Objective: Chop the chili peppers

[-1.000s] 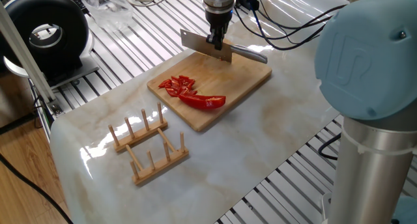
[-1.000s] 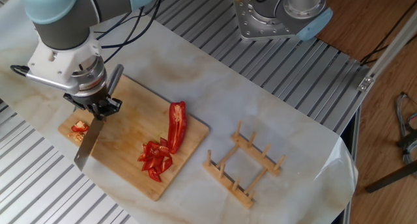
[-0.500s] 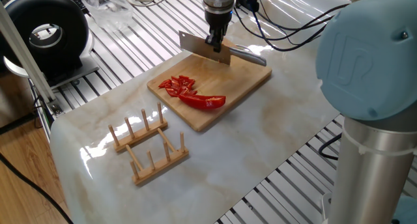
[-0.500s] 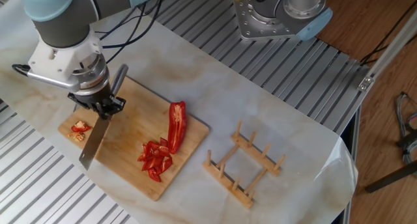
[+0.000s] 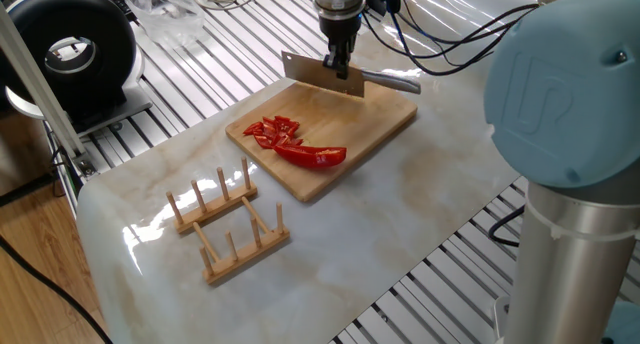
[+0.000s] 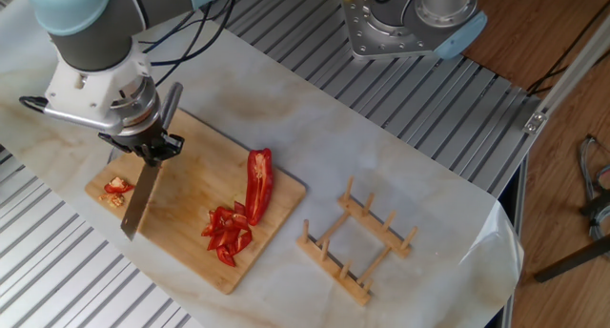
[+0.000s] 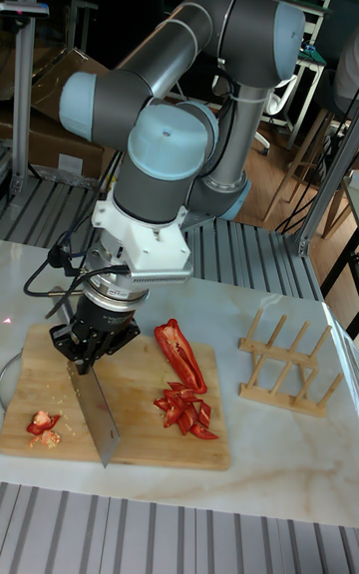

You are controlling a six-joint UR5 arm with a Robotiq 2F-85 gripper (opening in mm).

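Since a second ago I see the gripper [image 5: 341, 66] and its knife [image 5: 322, 76] shifted a little across the cutting board [image 5: 385, 114] toward the chili peppers [image 5: 296, 141]; the peppers and rack have not moved.

One fixed view: I log the gripper above the far side of the board, fingers clamped on the knife blade, broad blade hanging edge-down over the wood. Chili peppers lie near the board's front corner: one long red half with a cluster of cut bits just beside it. A wooden peg rack [image 5: 228, 221] stands on the marble table [image 5: 400, 214], well apart from the board.

The other fixed view: I note the gripper [image 6: 151, 149] pinching the knife [image 6: 141, 196], blade pointing down the board [image 6: 181, 190]. Chili peppers [image 6: 244, 206] sit at the board's right end, the long half upright in frame, bits below it. A few small scraps [image 6: 116, 189] lie at the left end.

Tall fixed view: gripper [image 7: 92, 353] shut around the knife [image 7: 95, 412], which stands between the scraps [image 7: 42, 425] and the chili peppers [image 7: 182, 375]. Rack [image 7: 287, 365] at right.
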